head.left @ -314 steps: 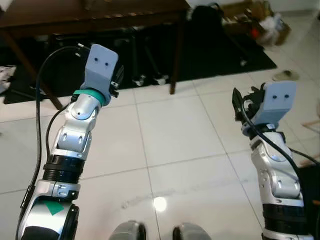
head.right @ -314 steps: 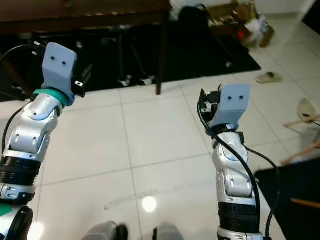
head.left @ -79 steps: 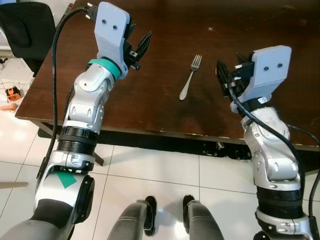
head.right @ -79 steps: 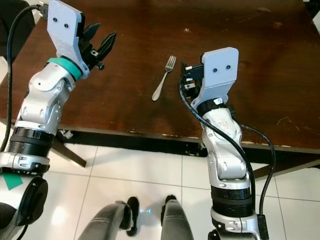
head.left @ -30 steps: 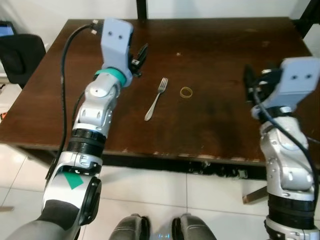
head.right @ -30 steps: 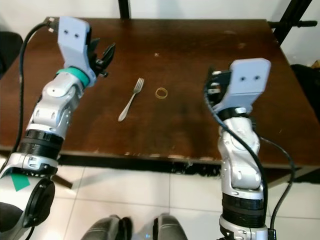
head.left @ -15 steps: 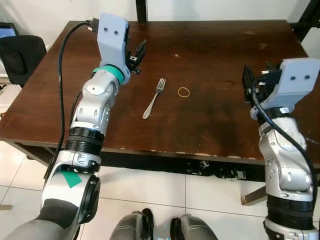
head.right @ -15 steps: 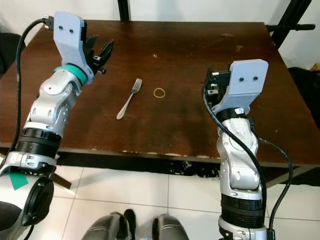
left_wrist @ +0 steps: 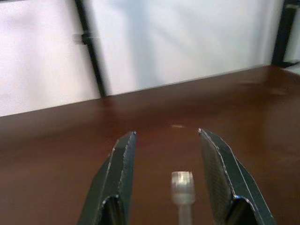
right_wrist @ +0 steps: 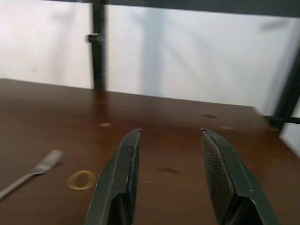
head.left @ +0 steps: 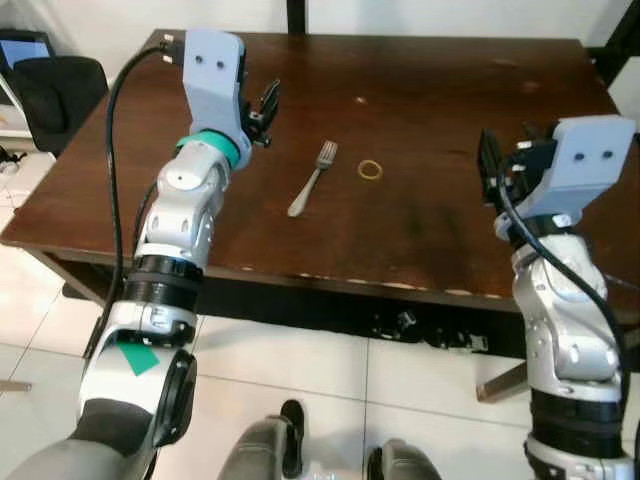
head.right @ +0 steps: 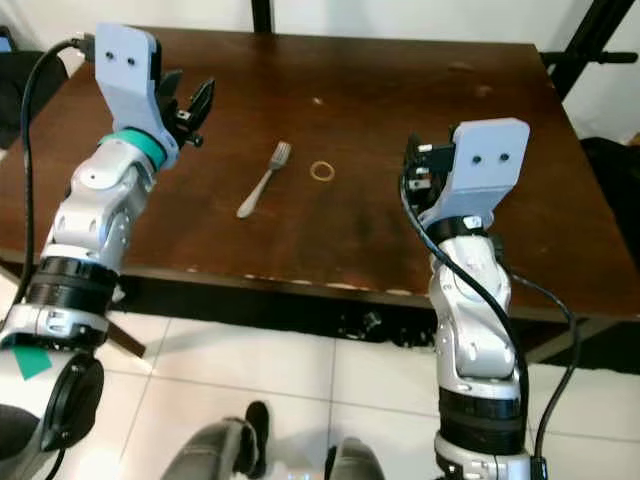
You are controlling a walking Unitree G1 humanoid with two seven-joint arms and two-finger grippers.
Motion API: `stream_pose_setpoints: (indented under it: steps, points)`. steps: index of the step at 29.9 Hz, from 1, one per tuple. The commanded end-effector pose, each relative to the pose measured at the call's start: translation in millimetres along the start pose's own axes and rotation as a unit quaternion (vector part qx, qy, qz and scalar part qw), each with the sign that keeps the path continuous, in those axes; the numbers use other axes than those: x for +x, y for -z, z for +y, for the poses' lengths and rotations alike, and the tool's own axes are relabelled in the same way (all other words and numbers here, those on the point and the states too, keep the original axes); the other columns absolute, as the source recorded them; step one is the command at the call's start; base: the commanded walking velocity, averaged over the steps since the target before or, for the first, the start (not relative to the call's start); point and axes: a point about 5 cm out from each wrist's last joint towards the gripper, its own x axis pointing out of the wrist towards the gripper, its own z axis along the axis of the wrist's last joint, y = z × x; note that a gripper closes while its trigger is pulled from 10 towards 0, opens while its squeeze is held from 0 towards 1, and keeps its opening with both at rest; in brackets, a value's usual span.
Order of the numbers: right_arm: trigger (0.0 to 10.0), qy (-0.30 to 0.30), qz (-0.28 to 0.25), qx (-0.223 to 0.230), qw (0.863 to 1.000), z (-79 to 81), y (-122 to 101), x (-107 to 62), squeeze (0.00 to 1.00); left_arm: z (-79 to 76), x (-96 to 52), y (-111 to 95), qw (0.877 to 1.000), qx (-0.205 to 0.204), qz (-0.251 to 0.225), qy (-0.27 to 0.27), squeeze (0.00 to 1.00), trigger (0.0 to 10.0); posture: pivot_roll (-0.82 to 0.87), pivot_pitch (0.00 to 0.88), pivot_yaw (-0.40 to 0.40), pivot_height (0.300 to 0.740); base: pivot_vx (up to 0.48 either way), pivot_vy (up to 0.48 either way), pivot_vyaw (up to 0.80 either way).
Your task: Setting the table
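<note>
I see the slim silver metal fork (head.left: 314, 178) lying flat mid-counter, tines toward 1 o'clock, on the dark brown wooden counter (head.left: 440, 120). Both my left pincer (head.left: 265, 105) and right pincer (right_wrist: 168, 176) hover spread, empty. It is probably light, stiff and slippery; I'd grip the handle's narrow waist.

Head eyes look down over the table (head.left: 430, 230) — wrist views skim it low, toward the wall (right_wrist: 187, 56).

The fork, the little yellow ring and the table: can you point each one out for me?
fork (head.left: 312, 181), left eye view, on the middle of its handle
ring (head.left: 370, 169), left eye view, on its yellow band
table (head.left: 440, 120), left eye view, on a bare patch of its top
</note>
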Motion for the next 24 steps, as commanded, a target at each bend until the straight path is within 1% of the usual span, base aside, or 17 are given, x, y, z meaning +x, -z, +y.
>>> stream_pose_setpoints:
  steps: [1,7,8,9,14,16,17,18,19,20,22,23,24]
  points:
    - [10.0,-0.001,0.0,0.005,1.0,0.2,1,-1.2,0.0,0.8,0.1,4,1.0,-0.005,0.013,-0.001,0.0,10.0,-0.11,0.049,0.122,0.74,0.0,0.0,0.0]
    - [10.0,-0.001,0.001,0.005,1.0,0.9,1,-1.2,0.0,0.6,0.3,5,1.0,-0.014,0.02,0.007,0.0,10.0,-0.12,0.05,0.123,0.74,0.0,0.0,0.0]
    - [10.0,-0.001,0.001,0.006,1.0,1.1,1,-1.3,0.0,0.1,0.4,7,0.999,-0.014,0.032,0.016,0.0,10.0,-0.11,0.05,0.123,0.74,0.0,0.0,0.0]
    - [10.0,-0.001,0.001,0.006,1.0,1.1,1,-1.3,0.0,0.1,0.4,7,0.999,-0.014,0.032,0.016,0.0,10.0,-0.11,0.05,0.123,0.74,0.0,0.0,0.0]
    - [10.0,-0.001,0.001,0.007,1.0,2.1,1,-1.3,0.0,-0.2,-0.2,21,0.995,0.012,0.09,0.041,0.0,10.0,-0.11,0.052,0.126,0.74,0.0,0.0,0.0]
    - [10.0,-0.001,0.001,0.007,1.0,2.1,1,-1.3,0.0,-0.2,-0.2,21,0.995,0.012,0.09,0.041,0.0,10.0,-0.11,0.052,0.126,0.74,0.0,0.0,0.0]
    - [10.0,-0.001,0.001,0.008,1.0,2.3,1,-1.4,0.0,-0.7,-0.4,23,0.994,0.015,0.1,0.049,0.0,10.0,-0.11,0.057,0.127,0.74,0.0,0.0,0.0]
    - [10.0,-0.003,0.001,0.009,1.0,2.9,1,-1.5,0.0,-1.6,-1.1,26,0.991,0.024,0.114,0.07,0.0,10.0,-0.1,0.065,0.127,0.74,0.0,0.0,0.0]
    - [10.0,-0.003,0.001,0.009,1.0,2.9,1,-1.5,0.0,-1.6,-1.1,26,0.991,0.024,0.114,0.07,0.0,10.0,-0.1,0.065,0.127,0.74,0.0,0.0,0.0]
    - [10.0,-0.003,0.001,0.01,1.0,3.5,0,-1.5,0.0,-2.0,-1.8,28,0.988,0.03,0.123,0.084,0.0,10.0,-0.1,0.073,0.128,0.74,0.0,0.0,0.0]
    - [10.0,-0.02,0.004,0.015,1.0,10.7,1,-0.9,0.0,2.4,-1.7,36,0.983,0.049,0.15,0.095,0.0,10.0,-0.08,0.103,0.13,0.74,0.0,0.0,0.0]
    - [10.0,-0.02,0.004,0.015,1.0,10.7,1,-0.9,0.0,2.4,-1.7,36,0.983,0.049,0.15,0.095,0.0,10.0,-0.08,0.103,0.13,0.74,0.0,0.0,0.0]
    - [10.0,-0.036,0.006,0.019,0.999,16.3,1,0.0,0.0,4.6,-0.6,41,0.981,0.047,0.165,0.09,0.0,10.0,-0.07,0.122,0.126,0.74,0.0,0.0,0.0]
